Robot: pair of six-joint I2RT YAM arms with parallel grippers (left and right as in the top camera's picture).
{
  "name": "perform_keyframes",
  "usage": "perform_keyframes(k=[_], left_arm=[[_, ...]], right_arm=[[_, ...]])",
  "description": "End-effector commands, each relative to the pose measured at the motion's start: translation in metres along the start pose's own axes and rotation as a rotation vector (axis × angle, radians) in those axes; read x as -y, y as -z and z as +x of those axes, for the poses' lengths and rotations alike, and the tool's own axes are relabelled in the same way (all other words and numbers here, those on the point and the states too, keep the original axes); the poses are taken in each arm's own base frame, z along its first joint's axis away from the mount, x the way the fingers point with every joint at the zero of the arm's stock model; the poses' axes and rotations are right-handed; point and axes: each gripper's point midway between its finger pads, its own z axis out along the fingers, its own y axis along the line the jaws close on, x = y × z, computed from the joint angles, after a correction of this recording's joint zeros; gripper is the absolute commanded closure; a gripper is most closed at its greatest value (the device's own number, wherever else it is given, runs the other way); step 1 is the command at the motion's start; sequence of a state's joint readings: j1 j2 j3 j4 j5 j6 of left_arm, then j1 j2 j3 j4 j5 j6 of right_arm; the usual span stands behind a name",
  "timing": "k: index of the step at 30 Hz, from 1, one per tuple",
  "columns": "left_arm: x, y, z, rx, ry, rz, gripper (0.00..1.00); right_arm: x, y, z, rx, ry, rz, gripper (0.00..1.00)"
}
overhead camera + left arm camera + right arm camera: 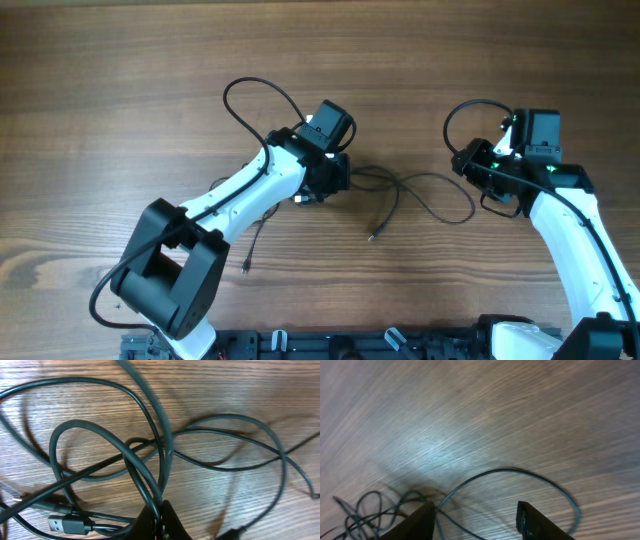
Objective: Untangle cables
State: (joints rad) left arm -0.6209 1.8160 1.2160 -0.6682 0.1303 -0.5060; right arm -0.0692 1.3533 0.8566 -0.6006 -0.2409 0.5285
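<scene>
The cables are thin black cords lying in loose loops on the wooden table between the two arms. One plug end points toward the front. In the left wrist view the cords cross in a tangle, with a black USB plug at the lower left. My left gripper is shut, and a cord or two run in between its fingers at the edge of the tangle. My right gripper hovers open above one wide loop of cord, touching nothing. The tangle lies to its left.
Another cord end lies near the left arm's base. Thicker black arm cables arc over the left wrist and the right wrist. A dark rail runs along the front edge of the table.
</scene>
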Motion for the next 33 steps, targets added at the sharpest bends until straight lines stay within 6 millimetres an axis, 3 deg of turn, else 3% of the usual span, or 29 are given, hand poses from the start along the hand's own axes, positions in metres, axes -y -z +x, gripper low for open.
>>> perform_keyframes(k=[1, 4, 6, 11, 21, 33], left_arm=[[0.033, 0.045, -0.030, 0.074, -0.003, 0.172, 0.96], [0.047, 0.082, -0.051, 0.127, 0.007, 0.299, 0.96], [0.057, 0.114, -0.063, 0.149, 0.010, 0.453, 0.96], [0.067, 0.157, -0.069, 0.096, 0.016, 0.741, 0.96], [0.085, 0.184, -0.064, 0.063, -0.071, 0.929, 0.96], [0.098, 0.192, -0.052, 0.031, -0.143, 0.995, 0.96]], right_arm=[[-0.023, 0.003, 0.004, -0.035, 0.072, -0.128, 0.45], [-0.039, 0.006, 0.009, -0.063, 0.111, -0.222, 0.45], [-0.063, 0.014, 0.017, -0.099, 0.193, -0.367, 0.45], [-0.106, 0.034, 0.033, -0.149, 0.309, -0.617, 0.45], [-0.157, 0.048, 0.063, -0.186, 0.458, -0.789, 0.47], [-0.175, 0.050, 0.076, -0.211, 0.456, -0.812, 0.54]])
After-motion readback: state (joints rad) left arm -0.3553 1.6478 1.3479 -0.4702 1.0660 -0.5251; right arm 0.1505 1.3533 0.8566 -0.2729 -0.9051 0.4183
